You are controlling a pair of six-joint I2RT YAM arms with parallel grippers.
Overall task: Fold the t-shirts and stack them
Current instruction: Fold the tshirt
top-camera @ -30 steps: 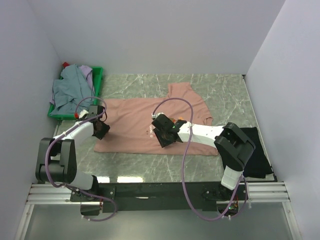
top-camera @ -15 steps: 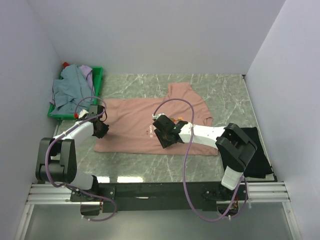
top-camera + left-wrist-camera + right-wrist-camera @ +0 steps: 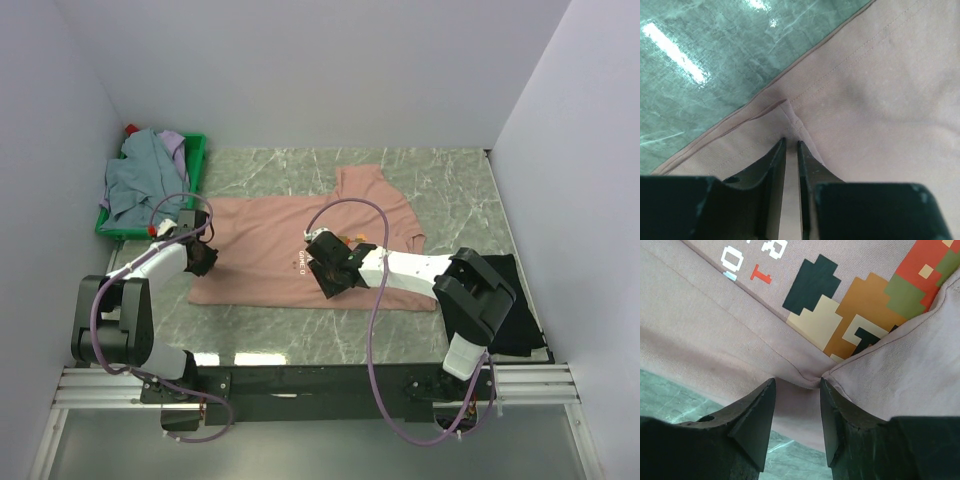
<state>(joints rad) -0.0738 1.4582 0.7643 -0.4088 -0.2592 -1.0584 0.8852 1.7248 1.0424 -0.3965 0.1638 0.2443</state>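
Top: pink tee flat on table. L grip at its left edge, R grip mid-shirt near the front hem. Black tee far right.
L wrist: jaws nearly together, pinching a hem ridge of pink tee.
R wrist: jaws apart, straddling a cloth pucker just below print.

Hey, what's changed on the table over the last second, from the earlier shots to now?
The left tool narrowed its jaws and now pinches a fold at the edge of the salmon-pink t-shirt. The right arm eased its elbow slightly outward. The right tool barely shifted, jaws apart over a pucker near the print. The pink shirt, the black t-shirt and the green crate stayed put.
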